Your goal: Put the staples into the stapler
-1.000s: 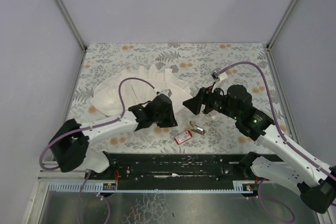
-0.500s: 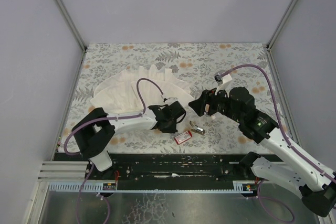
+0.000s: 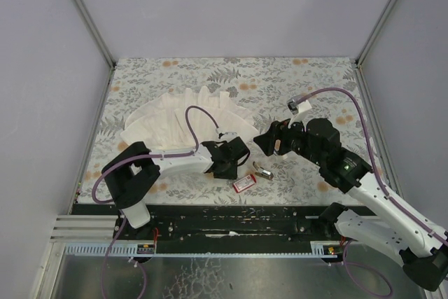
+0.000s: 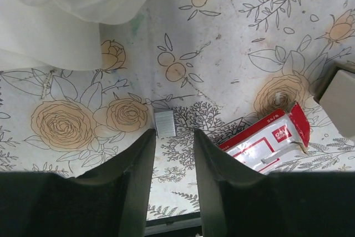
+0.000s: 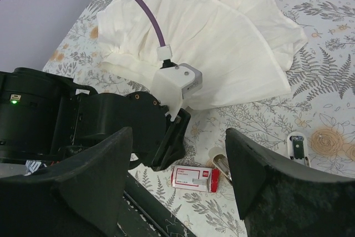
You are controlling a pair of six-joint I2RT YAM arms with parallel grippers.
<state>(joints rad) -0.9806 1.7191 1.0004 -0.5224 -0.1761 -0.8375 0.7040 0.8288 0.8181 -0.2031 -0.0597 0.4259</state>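
Plainly, we see a small silvery staple strip [image 4: 165, 123] lying flat on the floral-printed tabletop [image 4: 222, 54], right at the tips of the left pincer [image 4: 173, 134]. That pincer's two dark fingers [image 4: 133, 176] stand a little apart. The gap between them is narrow but wider than the strip, and they pinch nothing. The strip sits nearer the finger on the left of the wrist view, and we cannot tell whether it touches that tip. Just to the right of the fingers lies a matchbox-like red box with a white label [image 4: 266, 140], tilted on the tabletop. A large white pleated cloth [image 4: 66, 9] fills the upper left corner of the same view, apart from the strip.

From above, the left pincer [image 3: 231, 159] is low over the tabletop at the near edge of the cloth [image 3: 178, 120]. The red box [image 3: 244, 183] lies just beside it, nearer the arm bases. A miniature dark-silver metal stapler [image 3: 262, 170] lies close to the box on its far right side; whether they touch we cannot tell. The right pincer [image 3: 266, 138] hangs above the tabletop, near the stapler on its far side, its jaws spread wide and holding nothing. Its wrist camera looks down between its own broad black fingers [image 5: 94, 176]. In that view we see the left pincer, the red box [image 5: 194, 178], the stapler [image 5: 221, 165] beside the box's right end, and the cloth [image 5: 222, 43].
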